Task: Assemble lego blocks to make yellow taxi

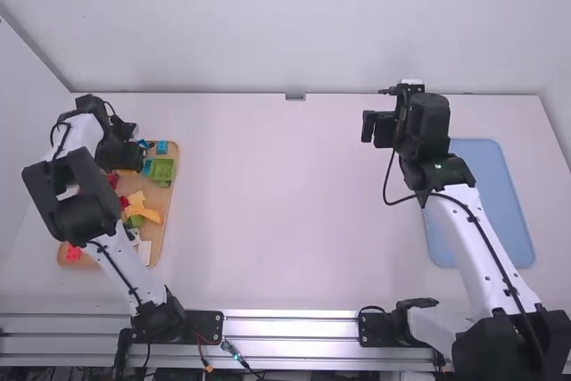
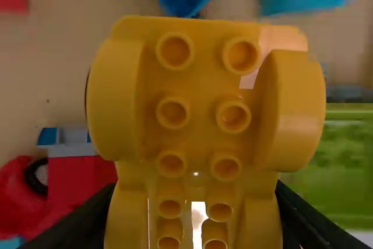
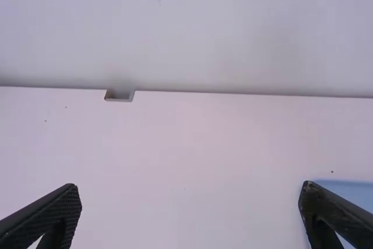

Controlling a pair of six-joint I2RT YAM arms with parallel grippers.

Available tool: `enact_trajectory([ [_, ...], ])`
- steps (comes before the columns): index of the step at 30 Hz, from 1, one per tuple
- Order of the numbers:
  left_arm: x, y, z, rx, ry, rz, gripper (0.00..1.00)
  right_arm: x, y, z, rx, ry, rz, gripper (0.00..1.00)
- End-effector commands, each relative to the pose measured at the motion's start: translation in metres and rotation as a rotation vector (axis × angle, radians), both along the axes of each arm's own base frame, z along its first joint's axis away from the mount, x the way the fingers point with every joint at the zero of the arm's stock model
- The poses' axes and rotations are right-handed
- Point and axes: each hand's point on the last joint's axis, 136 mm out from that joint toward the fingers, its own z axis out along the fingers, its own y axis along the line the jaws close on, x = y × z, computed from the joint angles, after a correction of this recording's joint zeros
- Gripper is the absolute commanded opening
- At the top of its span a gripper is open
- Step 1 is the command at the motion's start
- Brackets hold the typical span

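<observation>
At the far left of the high view, my left gripper (image 1: 123, 151) is over the far part of the wooden tray (image 1: 168, 211). In the left wrist view the left gripper (image 2: 195, 193) is shut on a large yellow block (image 2: 203, 86) with round studs and rounded sides, one black finger on each side. My right gripper (image 1: 378, 128) is held up over the right part of the table; in the right wrist view the right gripper (image 3: 191, 193) is open, with nothing between its fingers.
On the wooden tray lie a green block (image 1: 161, 169), blue blocks (image 1: 161, 147), a red block (image 1: 73, 252), a yellow-orange piece (image 1: 144, 212) and several others. A blue tray (image 1: 491, 194) lies at the right, beside the right arm.
</observation>
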Motion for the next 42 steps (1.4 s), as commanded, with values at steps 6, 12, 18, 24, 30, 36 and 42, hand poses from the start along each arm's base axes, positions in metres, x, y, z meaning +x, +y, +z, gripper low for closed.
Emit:
enact_trajectory([
  [6, 0.021, -0.13, 0.045, 0.036, -0.055, -0.452, 0.28, 0.003, 0.001, 0.012, 0.006, -0.017, 0.003, 0.99],
  [12, 0.007, -0.249, 0.015, 0.056, -0.004, -0.87, 0.22, 0.001, 0.001, 0.008, -0.001, 0.0, 0.005, 0.99],
  [18, -0.038, -0.344, -0.014, 0.09, 0.052, -1.278, 0.33, 0.002, -0.006, 0.009, -0.002, -0.004, -0.013, 0.99],
  [24, -0.074, -0.402, -0.032, 0.095, 0.041, -1.441, 0.34, 0.002, -0.014, 0.007, 0.0, 0.007, -0.031, 0.99],
  [30, -0.097, -0.435, -0.045, 0.0, 0.018, -1.514, 0.35, -0.002, -0.014, 0.0, -0.028, 0.036, -0.016, 0.99],
  [36, -0.097, -0.433, -0.051, -0.03, 0.032, -1.469, 0.35, -0.004, -0.014, -0.003, -0.03, 0.05, -0.017, 0.99],
  [42, -0.103, -0.425, -0.065, -0.001, 0.064, -1.46, 0.32, -0.004, -0.014, -0.003, -0.03, 0.049, -0.018, 0.99],
])
